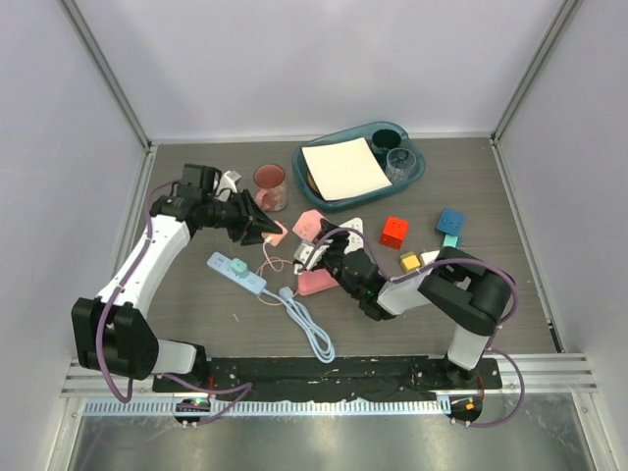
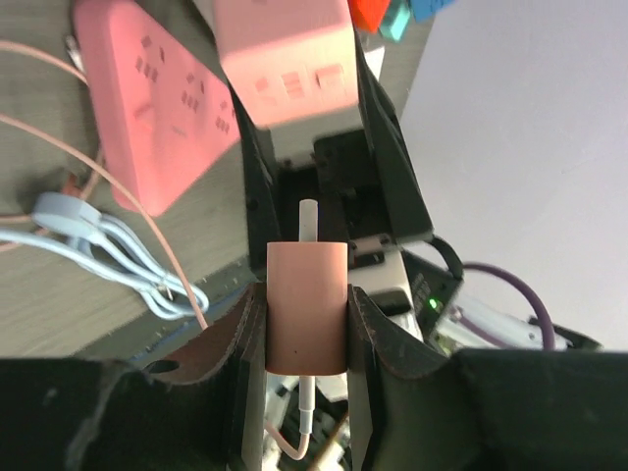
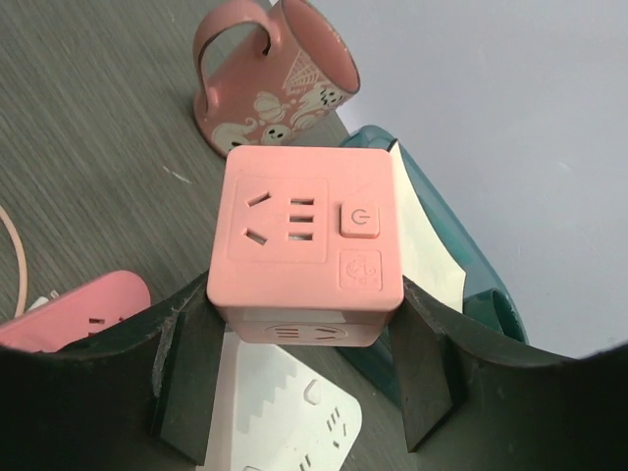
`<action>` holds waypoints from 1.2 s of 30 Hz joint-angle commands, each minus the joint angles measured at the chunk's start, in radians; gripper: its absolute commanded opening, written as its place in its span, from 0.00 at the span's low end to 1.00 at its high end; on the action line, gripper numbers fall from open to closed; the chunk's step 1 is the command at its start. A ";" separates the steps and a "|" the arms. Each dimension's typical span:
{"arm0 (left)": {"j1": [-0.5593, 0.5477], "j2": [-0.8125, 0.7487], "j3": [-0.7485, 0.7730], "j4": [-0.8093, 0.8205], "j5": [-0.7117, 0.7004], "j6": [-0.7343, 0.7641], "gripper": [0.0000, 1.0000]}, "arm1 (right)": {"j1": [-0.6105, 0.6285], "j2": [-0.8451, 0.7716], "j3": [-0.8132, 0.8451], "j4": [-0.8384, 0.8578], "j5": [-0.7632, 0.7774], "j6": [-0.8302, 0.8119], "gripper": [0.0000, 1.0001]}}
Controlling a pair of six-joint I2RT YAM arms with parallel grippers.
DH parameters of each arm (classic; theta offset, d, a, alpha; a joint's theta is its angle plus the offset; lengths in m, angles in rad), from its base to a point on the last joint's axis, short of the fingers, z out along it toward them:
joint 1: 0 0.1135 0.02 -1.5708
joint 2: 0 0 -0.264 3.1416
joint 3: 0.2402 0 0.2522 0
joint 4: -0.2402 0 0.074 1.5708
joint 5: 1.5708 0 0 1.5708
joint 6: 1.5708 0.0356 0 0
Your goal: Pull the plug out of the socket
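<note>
Two grippers are each clamped on something pink. Closest to the near edge, a power strip [image 1: 235, 273] lies flat, left of the middle of the desk [image 1: 471, 186], and its thick cord [image 1: 312, 339] curls toward that edge. Just beyond, at mid-desk, a flat pink board [image 1: 316, 285] lies partly under the right arm. The right gripper [image 3: 304, 319] grips the socket [image 3: 299, 226] by two opposite sides, over a white board [image 3: 285, 422] and well apart from the power strip. A little farther and to the left, the left gripper [image 1: 272, 233] pinches a small pink piece [image 2: 306, 314] with a white pin. Toy blocks [image 1: 394, 232] sit toward the right edge. A mug [image 1: 270, 186] and a teal tray [image 1: 420, 169] stand by the far edge.
</note>
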 commanded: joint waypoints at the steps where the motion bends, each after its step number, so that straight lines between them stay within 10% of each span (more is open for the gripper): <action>1: 0.021 -0.013 0.134 -0.062 -0.178 0.078 0.00 | 0.011 -0.136 0.009 0.023 -0.023 0.055 0.01; 13: 0.221 0.082 0.152 0.013 -0.611 0.081 0.04 | 0.013 -0.041 0.173 -0.265 0.020 0.290 0.01; 26: 0.250 0.464 0.301 -0.011 -0.582 0.083 0.15 | 0.013 0.092 0.315 -0.391 -0.012 0.338 0.08; 31: 0.250 0.494 0.309 -0.023 -0.616 0.089 0.48 | 0.013 0.127 0.322 -0.377 0.022 0.336 0.15; 36: 0.250 0.480 0.344 -0.062 -0.627 0.092 0.76 | 0.013 0.126 0.344 -0.403 0.028 0.341 0.51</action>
